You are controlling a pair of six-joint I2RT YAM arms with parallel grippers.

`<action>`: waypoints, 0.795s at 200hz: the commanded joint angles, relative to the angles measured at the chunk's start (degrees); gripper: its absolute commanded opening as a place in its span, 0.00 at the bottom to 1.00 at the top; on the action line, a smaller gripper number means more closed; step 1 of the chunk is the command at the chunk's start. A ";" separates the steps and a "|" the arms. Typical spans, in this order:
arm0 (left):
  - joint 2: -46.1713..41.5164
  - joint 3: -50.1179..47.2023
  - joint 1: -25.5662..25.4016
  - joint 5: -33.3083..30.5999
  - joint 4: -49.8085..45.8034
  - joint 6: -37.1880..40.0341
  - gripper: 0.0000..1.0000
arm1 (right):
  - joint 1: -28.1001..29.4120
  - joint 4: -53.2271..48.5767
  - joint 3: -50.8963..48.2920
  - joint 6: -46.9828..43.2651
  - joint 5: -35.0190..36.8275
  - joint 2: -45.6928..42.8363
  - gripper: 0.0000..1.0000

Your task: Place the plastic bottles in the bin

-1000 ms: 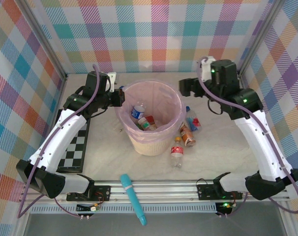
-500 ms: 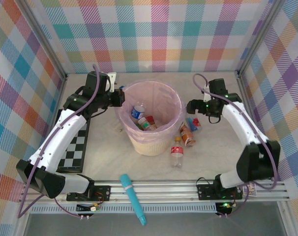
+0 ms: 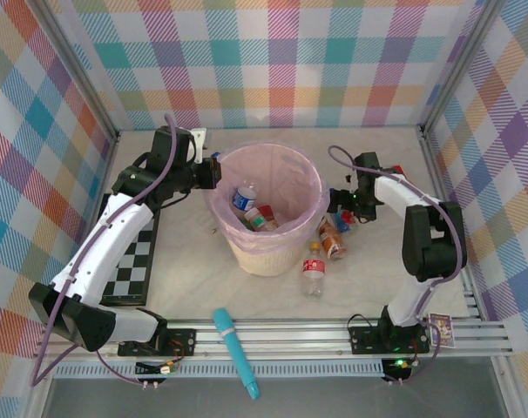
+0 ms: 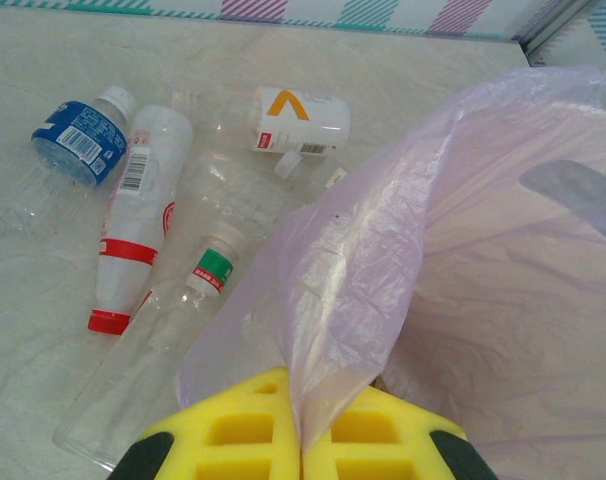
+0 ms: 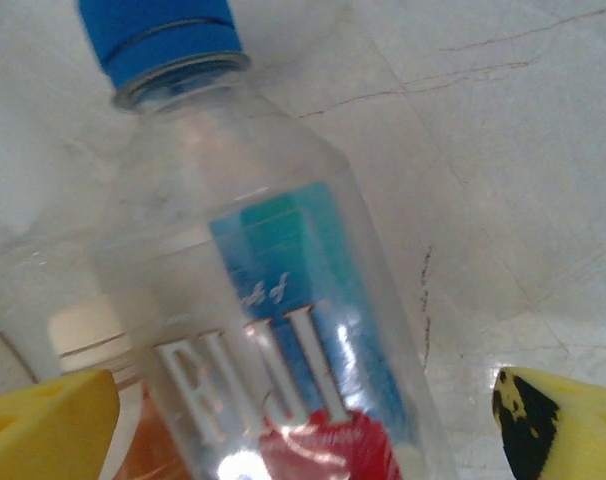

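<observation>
The bin [image 3: 273, 252], cream with a pink bag [image 4: 453, 230], stands mid-table and holds two plastic bottles [image 3: 244, 197]. My left gripper [image 3: 213, 171] is at its left rim, with its yellow pads [image 4: 233, 440] shut on a fold of the bag. Behind that rim lie several bottles, among them a blue-labelled one [image 4: 78, 140] and a red-and-white one [image 4: 133, 215]. My right gripper [image 3: 342, 212] is low beside the bin's right side. It is open astride a blue-capped bottle [image 5: 273, 330], and its fingers [image 5: 43, 420] are apart from it. Orange-labelled [image 3: 332, 240] and yellow-capped [image 3: 313, 272] bottles lie nearby.
A teal stick [image 3: 236, 353] lies over the front rail. A checkered board [image 3: 132, 261] lies on the left under my left arm. A small red block [image 3: 398, 171] sits by the right wall. Plaid walls close in the back and both sides.
My right arm has swung down and inward from the back right to the blue-capped bottle beside the bin. Its jaws have narrowed a little. The left arm has not moved.
</observation>
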 commanded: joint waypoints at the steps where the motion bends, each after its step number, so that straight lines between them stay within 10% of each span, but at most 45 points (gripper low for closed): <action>1: -0.97 0.17 -0.27 1.68 2.27 -0.62 0.00 | -0.66 1.32 0.11 1.72 1.14 1.06 0.93; 74: -0.69 0.19 -0.27 1.98 2.26 -0.47 0.00 | -3.52 0.82 0.56 2.17 0.15 -2.07 0.66; 159: -0.31 0.53 -0.27 2.25 2.50 -0.56 0.00 | -7.86 -6.23 4.78 -0.68 -6.47 -14.20 0.58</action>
